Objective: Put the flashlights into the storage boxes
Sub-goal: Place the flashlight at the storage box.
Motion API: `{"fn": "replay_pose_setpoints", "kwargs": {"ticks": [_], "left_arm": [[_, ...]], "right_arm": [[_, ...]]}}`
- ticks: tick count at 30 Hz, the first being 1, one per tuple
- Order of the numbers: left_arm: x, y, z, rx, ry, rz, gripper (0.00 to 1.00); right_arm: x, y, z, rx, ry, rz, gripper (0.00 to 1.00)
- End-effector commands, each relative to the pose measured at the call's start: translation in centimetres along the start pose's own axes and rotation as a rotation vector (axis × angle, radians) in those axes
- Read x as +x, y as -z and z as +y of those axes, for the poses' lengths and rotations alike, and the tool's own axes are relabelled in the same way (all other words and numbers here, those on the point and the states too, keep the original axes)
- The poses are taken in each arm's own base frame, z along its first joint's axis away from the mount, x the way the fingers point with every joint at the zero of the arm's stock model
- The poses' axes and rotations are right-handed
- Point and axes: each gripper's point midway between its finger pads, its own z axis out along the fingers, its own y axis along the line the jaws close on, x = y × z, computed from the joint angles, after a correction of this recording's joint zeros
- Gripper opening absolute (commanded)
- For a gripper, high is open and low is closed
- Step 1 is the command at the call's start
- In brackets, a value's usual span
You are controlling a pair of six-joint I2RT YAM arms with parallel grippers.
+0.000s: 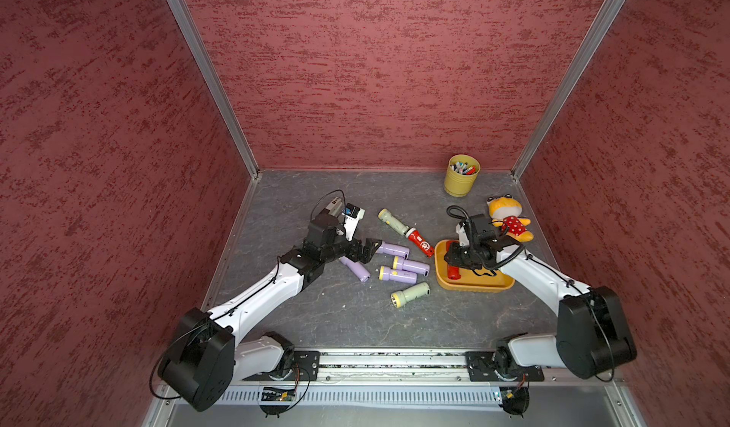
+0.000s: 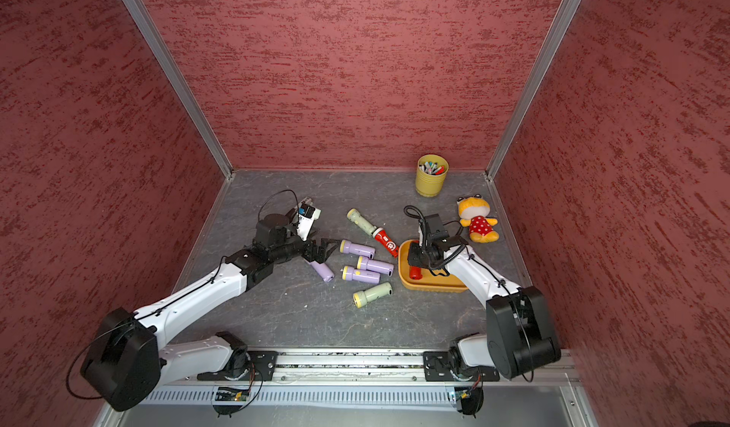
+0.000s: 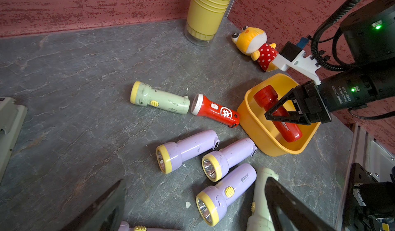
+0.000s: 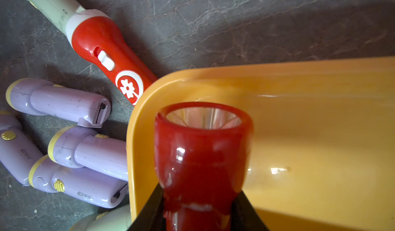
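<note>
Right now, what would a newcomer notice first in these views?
The right gripper clamps a plain red flashlight inside the orange-yellow tray on the right. Four lilac flashlights lie clustered in the middle, with the open left gripper right beside them. A yellow plush toy in a red dotted dress lies just beyond the tray.

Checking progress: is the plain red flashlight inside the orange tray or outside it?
Inside: the plain red flashlight sits within the walls of the orange tray, right gripper shut on it.
</note>
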Motion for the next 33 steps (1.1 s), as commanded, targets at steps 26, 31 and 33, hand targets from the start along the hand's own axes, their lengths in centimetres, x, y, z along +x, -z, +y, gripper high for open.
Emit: {"fn": "replay_pose_setpoints", "kwargs": {"ticks": [26,31,33], "left_arm": [[0.3,-0.1,-0.2,0.001,0.002,0.002,1.0],[0.2,-0.1,-0.2,0.002,0.001,-0.002,1.0],[0.2,-0.1,-0.2,0.001,0.001,-0.002,1.0]], "right_arm": [[0.7,-3.9,1.0,-0.061,0.009,0.077,0.51],[0.3,-3.4,0.9,-0.053,0.015,0.061,0.48],[0.3,-3.1,0.7,-0.039,0.016,0.056,0.5]]}}
